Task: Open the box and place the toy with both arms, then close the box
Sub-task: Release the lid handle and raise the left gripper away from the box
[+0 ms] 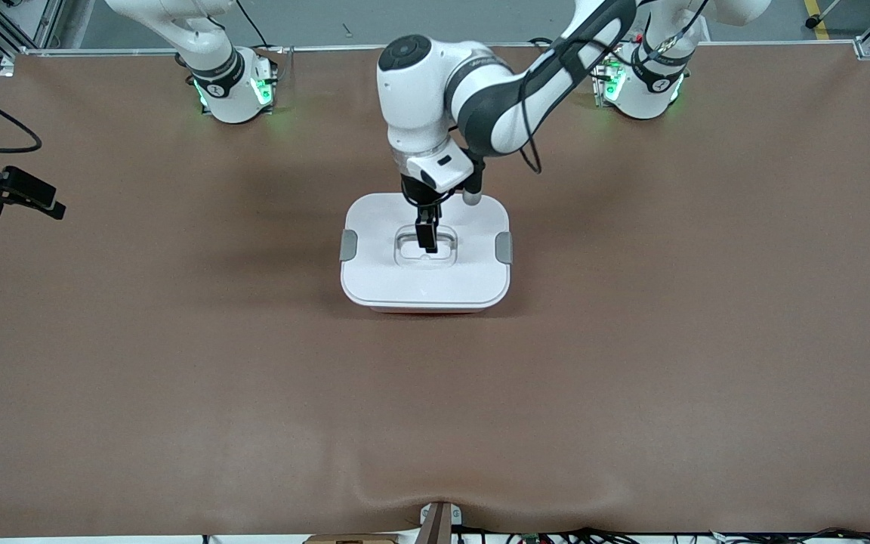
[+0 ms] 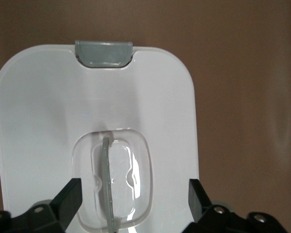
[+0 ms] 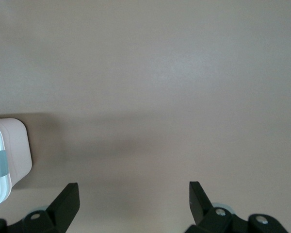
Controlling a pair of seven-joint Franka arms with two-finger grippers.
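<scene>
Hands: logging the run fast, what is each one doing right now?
Left hand: open, holding nothing, over the clear recessed handle of the rounded white plastic box lid.
Right hand: open, empty, over bare brown table.

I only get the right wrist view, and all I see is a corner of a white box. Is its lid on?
Observer: Yes. In the front view the white lid sits flat on the box, with a grey clip at each end.
Operator: Where's the other arm?
Observer: The left end effector is right over the lid's clear handle. Its fingers are open, one on each side, not gripping.
Operator: Is the pink toy out on the table?
Observer: No view shows a toy anywhere. Your right end effector waits, open, over the table toward the right arm's end.
</scene>
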